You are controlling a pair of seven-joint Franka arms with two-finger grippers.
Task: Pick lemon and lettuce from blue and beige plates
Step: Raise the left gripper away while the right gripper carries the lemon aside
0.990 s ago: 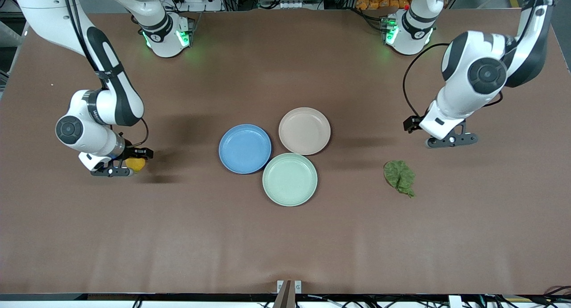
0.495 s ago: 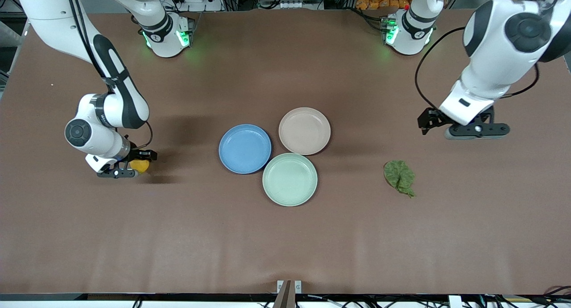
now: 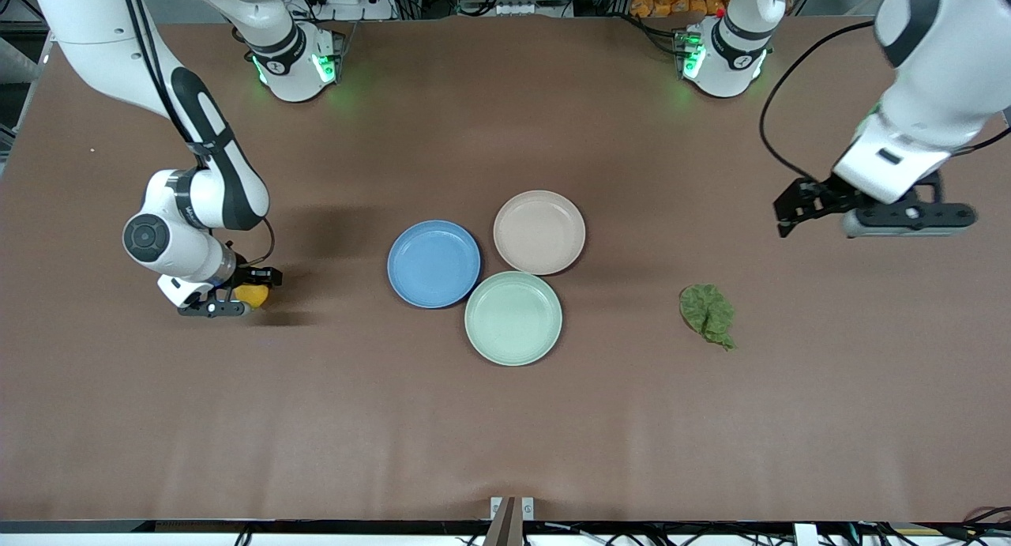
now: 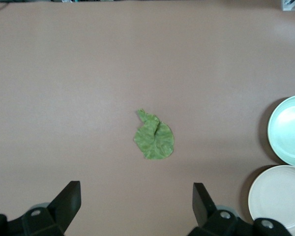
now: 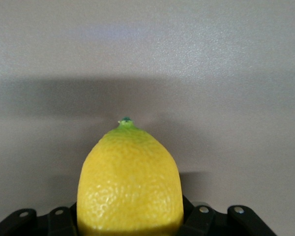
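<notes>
Lemon (image 3: 253, 295) clamped in the right gripper (image 3: 225, 303), down low over bare tabletop at the right arm's end, well apart from the plates. Right wrist view: lemon (image 5: 130, 184) fills the space between the black fingers, pebbled yellow rind, small green nub at the tip, shadow on the cloth under it. Nothing stands between this gripper and the plates, just brown table (image 3: 332, 419).

Three plates mid-table, touching in a cluster toward the left arm's end from the right gripper: blue plate (image 3: 434, 263), beige plate (image 3: 539, 231), mint-green plate (image 3: 513, 318). All round, matte, rimmed, same size, nothing on any of them. Mint-green one is nearest the front camera, beige one farthest from it.

One lettuce (image 3: 708, 313) leaf lies flat on the table, off the plates, between the plate cluster and the left gripper (image 3: 908, 218) and nearer the front camera than that gripper. Dark green, wrinkled, irregular outline with a narrow tail.

Left gripper is up in the air over bare table at the left arm's end, fingers spread wide, holding nothing. Left wrist view: lettuce (image 4: 154, 138) lies ahead of the two fingers, not touching them; mint-green plate (image 4: 288, 131) and beige plate (image 4: 278, 198) show at the edge.

Count: one lemon, one leaf, three plates, two grippers.
</notes>
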